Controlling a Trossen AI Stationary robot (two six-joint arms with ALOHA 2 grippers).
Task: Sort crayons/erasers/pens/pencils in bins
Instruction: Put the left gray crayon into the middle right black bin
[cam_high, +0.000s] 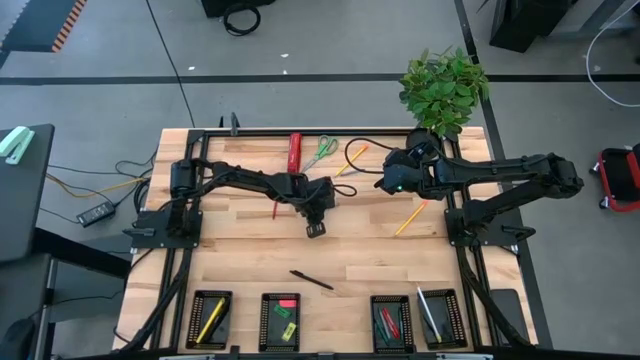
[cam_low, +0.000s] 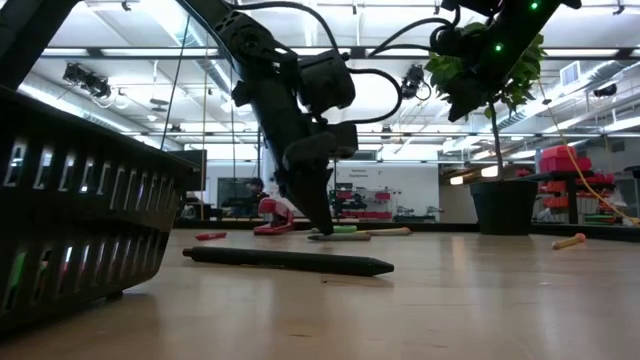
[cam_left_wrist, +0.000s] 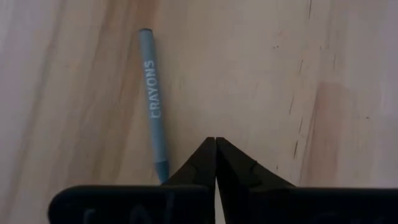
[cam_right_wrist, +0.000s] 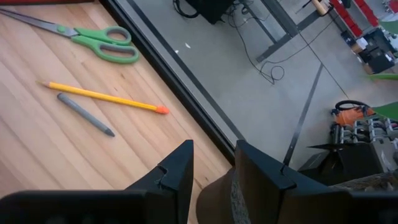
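Observation:
My left gripper (cam_high: 315, 222) points down at mid-table, fingers shut (cam_left_wrist: 216, 146), tips close to the wood (cam_low: 325, 228). A grey crayon (cam_left_wrist: 154, 106) lies flat beside them; its near end runs up to one finger. My right gripper (cam_high: 385, 182) hangs open (cam_right_wrist: 214, 163) and empty above the far right of the table. Below it lie a yellow pencil (cam_right_wrist: 102, 96) and another grey crayon (cam_right_wrist: 85, 114). A black pen (cam_high: 312, 280) lies near the front, an orange pencil (cam_high: 410, 217) at the right, a red crayon (cam_high: 275, 210) left of my left gripper. Several black bins (cam_high: 210, 320) line the near edge. My left gripper stands with shut fingers pointing down beside the grey crayon's near end (cam_left_wrist: 163, 174). Whether the finger touches the crayon, I cannot tell. The crayon lies flat on the table.
A red bar-shaped tool (cam_high: 294, 150) and green-handled scissors (cam_high: 320, 152) lie at the far edge. A potted plant (cam_high: 445, 90) stands at the far right corner. The bins hold a yellow pencil, small erasers (cam_high: 287, 322), red crayons (cam_high: 388, 322) and pens (cam_high: 430, 315).

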